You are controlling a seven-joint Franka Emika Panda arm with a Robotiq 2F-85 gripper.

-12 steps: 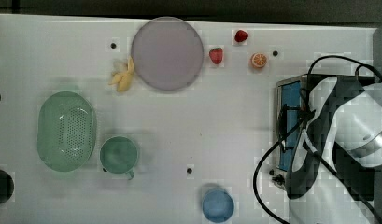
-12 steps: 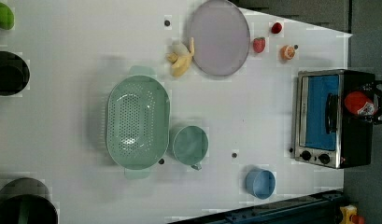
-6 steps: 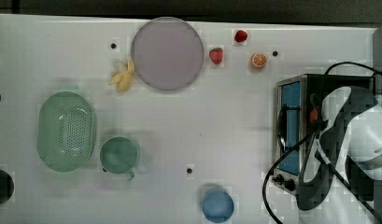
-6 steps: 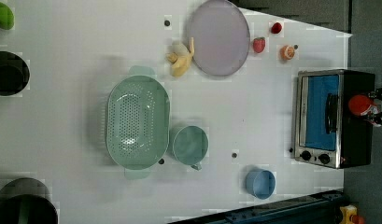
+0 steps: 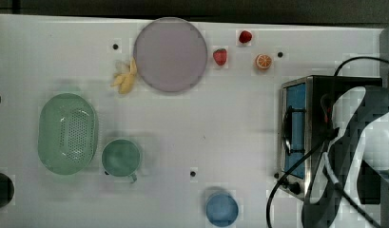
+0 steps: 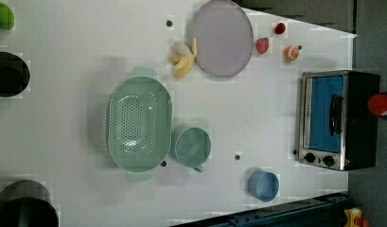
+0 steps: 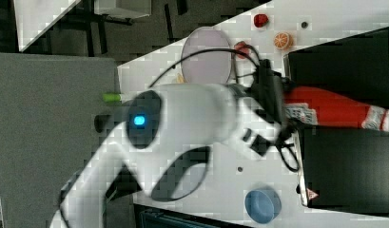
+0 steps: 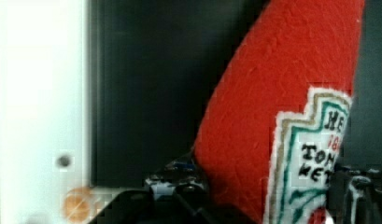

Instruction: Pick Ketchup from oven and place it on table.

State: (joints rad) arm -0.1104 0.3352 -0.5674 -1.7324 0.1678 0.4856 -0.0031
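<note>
The Ketchup (image 7: 335, 108), a red bottle with a white label, lies across the right view over the black top of the oven (image 7: 346, 164). My gripper (image 7: 291, 110) is shut on its labelled lower end. In the wrist view the Ketchup (image 8: 282, 107) fills the space between my fingers (image 8: 175, 179), with the dark oven top behind it. In the left view the Ketchup (image 6: 381, 104) is past the oven's (image 6: 323, 118) back edge, at the left view's right side. My arm covers the oven's (image 5: 296, 128) right half in the top view. The white table (image 5: 230, 118) spreads out in front of the oven door.
A purple plate (image 5: 170, 54), a strawberry (image 5: 220, 56), a red fruit (image 5: 245, 36) and an orange slice (image 5: 263, 61) sit at the top view's top. A banana (image 5: 125, 78), green colander (image 5: 67, 133), green cup (image 5: 121, 158) and blue cup (image 5: 222, 209) stand farther out. Cables hang beside the oven.
My fingers have closed on the Ketchup. The arm and the bottle have since shifted toward the right edge of the top and left views, away from the oven door.
</note>
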